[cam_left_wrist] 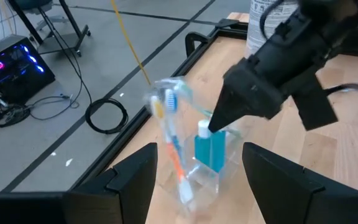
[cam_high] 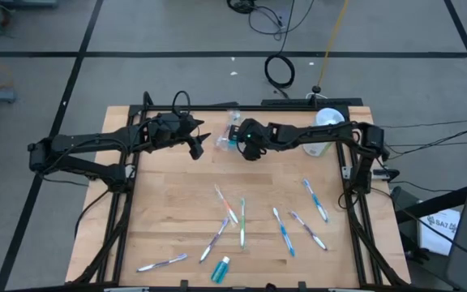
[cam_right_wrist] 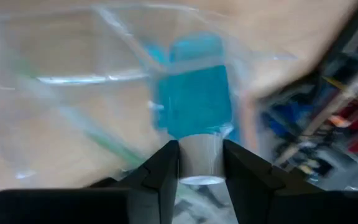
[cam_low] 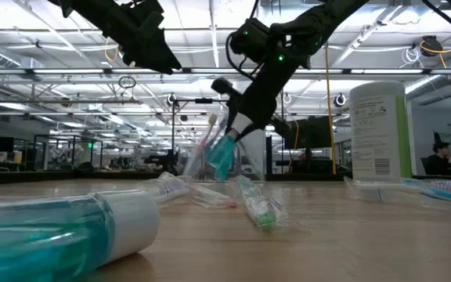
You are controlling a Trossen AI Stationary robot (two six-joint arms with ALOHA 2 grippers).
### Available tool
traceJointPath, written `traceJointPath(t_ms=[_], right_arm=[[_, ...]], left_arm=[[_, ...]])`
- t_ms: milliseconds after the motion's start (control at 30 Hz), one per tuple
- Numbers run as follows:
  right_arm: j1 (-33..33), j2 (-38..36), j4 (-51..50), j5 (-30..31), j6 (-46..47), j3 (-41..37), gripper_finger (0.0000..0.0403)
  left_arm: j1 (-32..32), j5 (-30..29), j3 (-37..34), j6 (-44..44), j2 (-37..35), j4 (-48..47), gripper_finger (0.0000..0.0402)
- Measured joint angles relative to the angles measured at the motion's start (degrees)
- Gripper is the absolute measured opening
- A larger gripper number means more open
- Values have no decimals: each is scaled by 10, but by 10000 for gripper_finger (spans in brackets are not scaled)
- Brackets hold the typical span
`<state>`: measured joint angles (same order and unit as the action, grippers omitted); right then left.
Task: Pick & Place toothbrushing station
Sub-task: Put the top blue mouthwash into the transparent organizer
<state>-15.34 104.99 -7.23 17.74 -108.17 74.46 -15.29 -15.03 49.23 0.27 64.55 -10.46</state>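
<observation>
A clear plastic holder [cam_left_wrist: 185, 149] stands at the table's far middle [cam_high: 232, 126], with an orange-and-white toothbrush [cam_left_wrist: 171, 124] leaning inside it. A small blue mouthwash bottle [cam_left_wrist: 210, 149] with a white cap is partly inside the holder. My right gripper [cam_right_wrist: 201, 165] is shut on it and comes in from the table's right [cam_high: 237, 143]. My left gripper [cam_left_wrist: 197, 186] is open and empty. It is just left of the holder [cam_high: 201, 146] and above table height, and its fingers point at the holder. My right gripper pinches the bottle's white cap [cam_right_wrist: 201, 158] between its two fingertips [cam_left_wrist: 211, 124]. The fingers slant down from the table's right. The bottle hangs tilted below them, with its blue body [cam_low: 221, 157] down inside the clear holder. Whether its lower end rests on the holder's floor, I cannot tell.
Several toothbrushes [cam_high: 242, 221] lie scattered over the table's near half, with a second blue mouthwash bottle at the near edge. A white bottle [cam_high: 324, 130] stands at the far right under my right arm. A black frame [cam_high: 242, 107] runs along the table's edges.
</observation>
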Motion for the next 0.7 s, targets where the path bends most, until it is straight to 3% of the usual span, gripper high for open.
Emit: traceJointPath(t_ms=[400, 700], right_arm=[[0, 0, 1, 0, -31, 1, 177], [0, 0, 5, 1, 65, 1, 185]], left_arm=[[0, 0, 0, 0, 0, 0, 244], [0, 0, 0, -1, 0, 0, 244]])
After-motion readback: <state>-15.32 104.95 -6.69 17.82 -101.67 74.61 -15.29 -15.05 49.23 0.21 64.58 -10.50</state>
